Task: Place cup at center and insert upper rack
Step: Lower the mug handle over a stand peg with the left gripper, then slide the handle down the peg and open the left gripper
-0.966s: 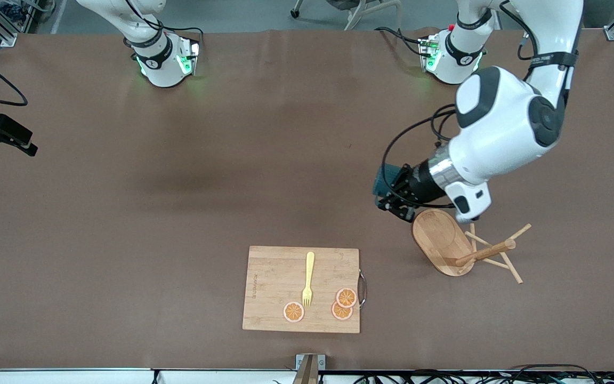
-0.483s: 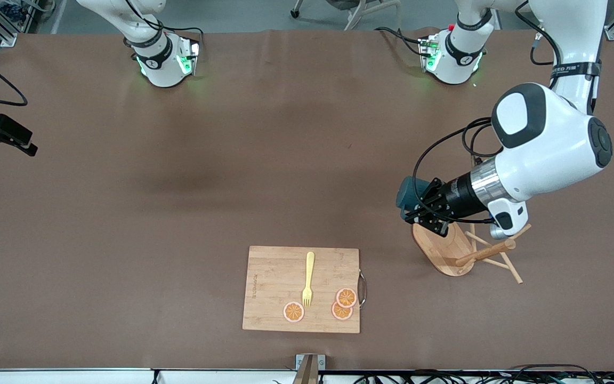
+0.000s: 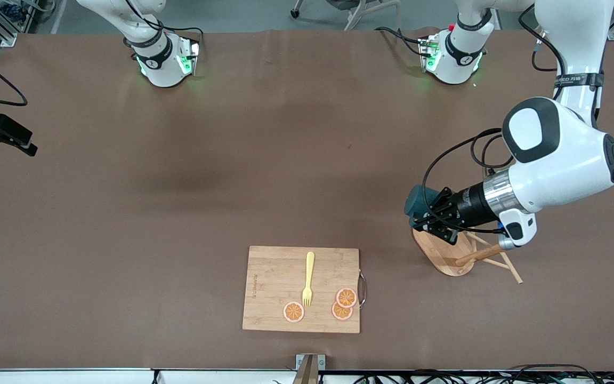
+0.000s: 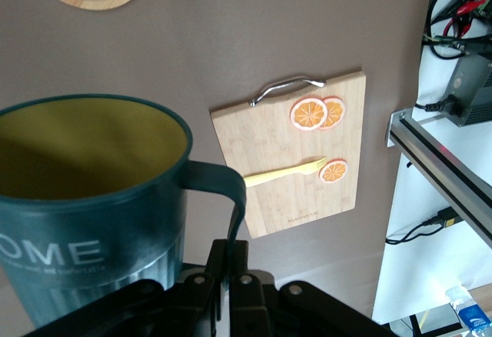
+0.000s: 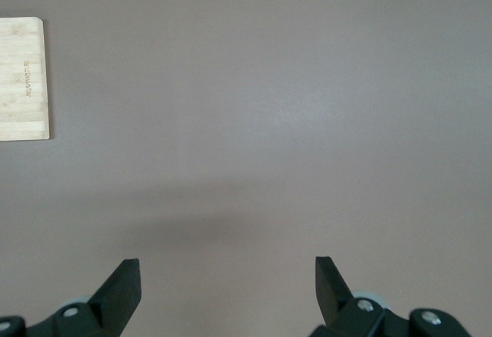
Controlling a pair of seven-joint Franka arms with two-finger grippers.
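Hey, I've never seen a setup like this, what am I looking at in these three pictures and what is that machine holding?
These are two robot arms bolted to a brown table. The wide picture comes from a high camera facing them; the other two come from cameras on each arm's wrist.

The left gripper, over the table beside a wooden mug tree, is shut on the handle of a teal cup with a yellow inside.

The right gripper is open, holding nothing, and that arm waits up above the table.

Nearer the front camera lies a cutting board carrying a yellow fork and three orange slices.
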